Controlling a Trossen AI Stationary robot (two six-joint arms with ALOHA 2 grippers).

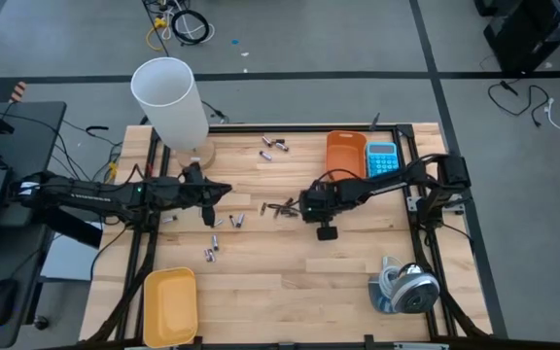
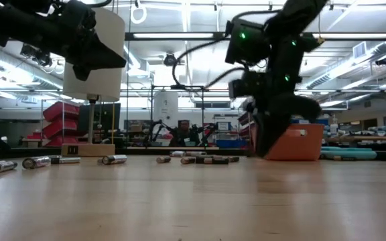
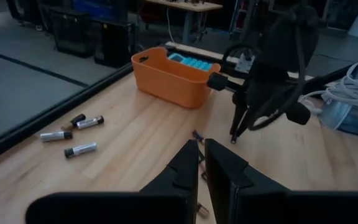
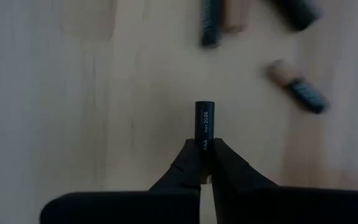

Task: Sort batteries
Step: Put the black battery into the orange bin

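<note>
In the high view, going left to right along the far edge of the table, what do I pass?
White cylinder → small cluster of batteries → orange bin → blue calculator.

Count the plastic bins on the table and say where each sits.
2. The orange rectangular plastic bin sits at the table's far edge on the right arm's side, beside the blue calculator. The yellow rectangular plastic bin sits at the near edge on the left arm's side.
</note>
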